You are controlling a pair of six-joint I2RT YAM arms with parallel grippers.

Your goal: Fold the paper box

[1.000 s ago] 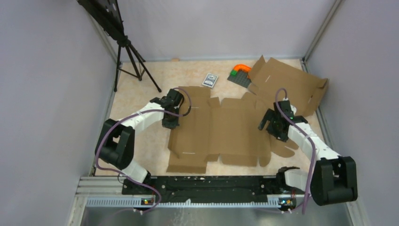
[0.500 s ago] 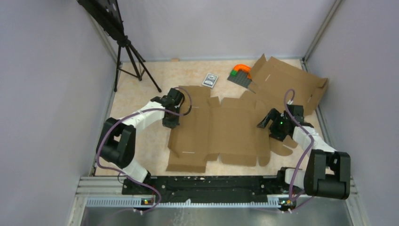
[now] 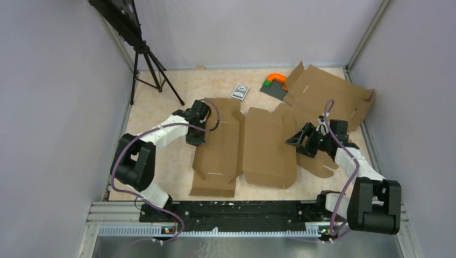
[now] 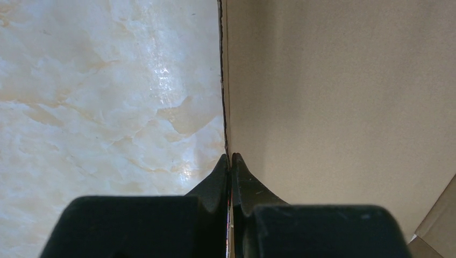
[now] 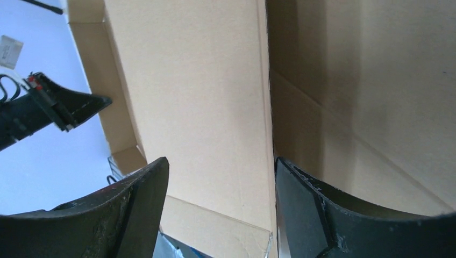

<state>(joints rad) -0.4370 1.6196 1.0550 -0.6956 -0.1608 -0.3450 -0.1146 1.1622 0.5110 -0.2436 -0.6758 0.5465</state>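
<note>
Paper box (image 3: 266,148) edge between right hand (image 5: 219,164) fingers (image 5: 134,204) (wide apart)

We see brown cardboard across most of the frame: the paper box (image 5: 188,91), with a lighter panel in the middle and a shaded, creased one to the right. The lighter panel's cut edge runs straight down the centre-right. At the bottom, the right gripper (image 5: 221,161) has its two dark fingers (image 5: 123,215) spread well apart, and that edge sits just beside the right-hand fingertip. In the upper left, against a pale background, we make out a black pointed part (image 5: 59,110) with red marks, and a small pale card (image 5: 8,51) at the frame edge.
</note>
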